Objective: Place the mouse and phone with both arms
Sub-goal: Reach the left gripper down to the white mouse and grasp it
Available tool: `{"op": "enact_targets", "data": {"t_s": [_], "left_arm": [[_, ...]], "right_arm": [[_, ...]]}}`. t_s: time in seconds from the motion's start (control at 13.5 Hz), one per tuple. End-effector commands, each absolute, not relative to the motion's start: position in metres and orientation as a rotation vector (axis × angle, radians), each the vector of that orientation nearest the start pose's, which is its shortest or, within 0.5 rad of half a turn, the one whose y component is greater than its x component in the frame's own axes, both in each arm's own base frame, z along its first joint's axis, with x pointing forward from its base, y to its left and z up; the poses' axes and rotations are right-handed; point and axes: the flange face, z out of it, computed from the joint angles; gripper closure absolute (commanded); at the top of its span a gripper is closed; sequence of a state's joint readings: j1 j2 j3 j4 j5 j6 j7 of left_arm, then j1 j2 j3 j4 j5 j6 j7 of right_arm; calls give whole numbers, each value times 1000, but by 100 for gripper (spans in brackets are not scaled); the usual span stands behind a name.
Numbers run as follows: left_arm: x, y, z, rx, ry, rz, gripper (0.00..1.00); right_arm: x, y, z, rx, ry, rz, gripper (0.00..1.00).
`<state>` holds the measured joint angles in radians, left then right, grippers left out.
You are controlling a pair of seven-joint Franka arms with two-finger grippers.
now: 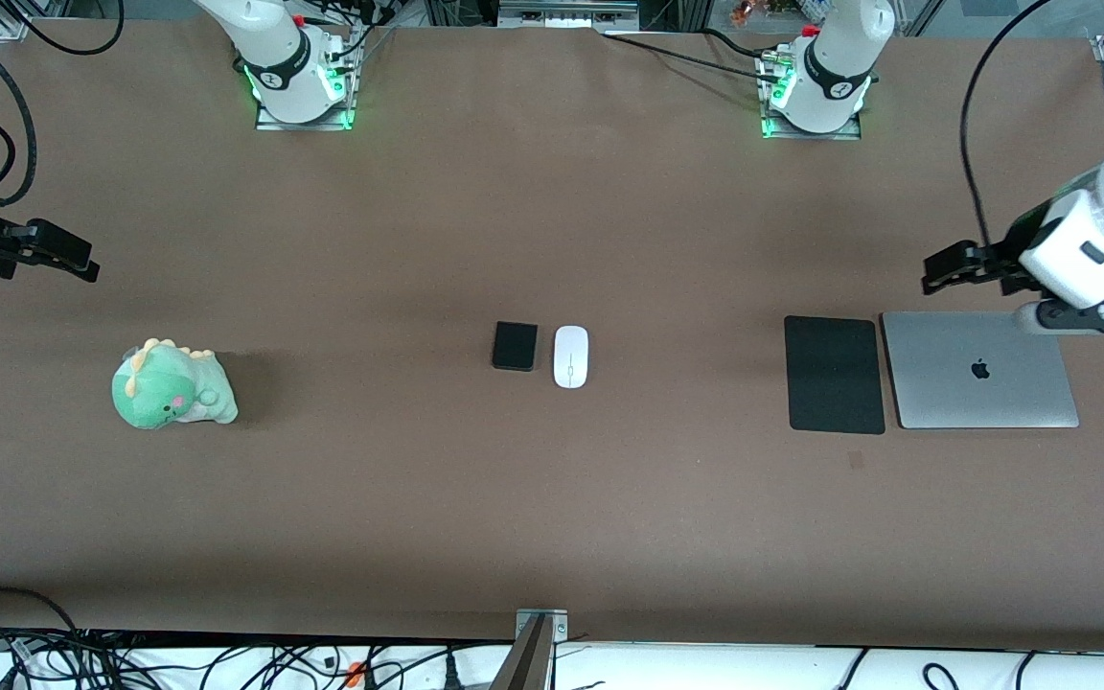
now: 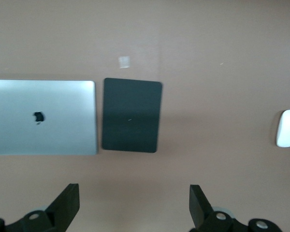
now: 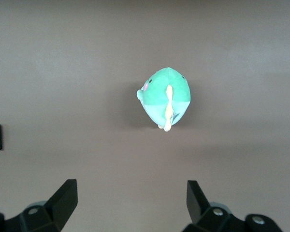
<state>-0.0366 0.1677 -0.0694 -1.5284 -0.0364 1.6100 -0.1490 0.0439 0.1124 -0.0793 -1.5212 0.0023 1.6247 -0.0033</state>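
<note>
While the left arm moved and the right waited parked at its table end, task items lay untouched mid-table.
Laptop (image 1: 979, 370): closed, at 3 o'clock of mouse pad (image 1: 835, 374), just beside.
Plush dinosaur (image 1: 172, 385): toward right arm's end.
Left gripper (image 1: 940, 272): jaws spread, empty, over table by pad.
Right gripper (image 1: 82, 265): spread, empty.
Mouse (image 1: 570, 356): at 3 o'clock of phone (image 1: 515, 346), just beside.
Containers: none seen.

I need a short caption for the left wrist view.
Open left pincer above bare table, closed laptop beside mouse pad, mouse at edge.
</note>
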Motion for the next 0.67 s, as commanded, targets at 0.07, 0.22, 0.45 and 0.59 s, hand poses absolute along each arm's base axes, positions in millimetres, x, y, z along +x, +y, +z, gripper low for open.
{"op": "enact_targets", "data": {"t_s": [0.07,0.22,0.45,0.59], "left_arm": [[617,-151,517,-3202,-137,110,0],[622,-198,490,-3234,-168,93,0],[620,-277,441,-3249,-181,48,0],[607,-339,396,-3253,-154,58,0]], "right_arm": [[592,-19,591,-3132,46,21,0],[592,-20,591,-3132,49,21,0],[592,-20,591,-3132,49,21,0],[592,-20,591,-3132,51,21,0]]}}
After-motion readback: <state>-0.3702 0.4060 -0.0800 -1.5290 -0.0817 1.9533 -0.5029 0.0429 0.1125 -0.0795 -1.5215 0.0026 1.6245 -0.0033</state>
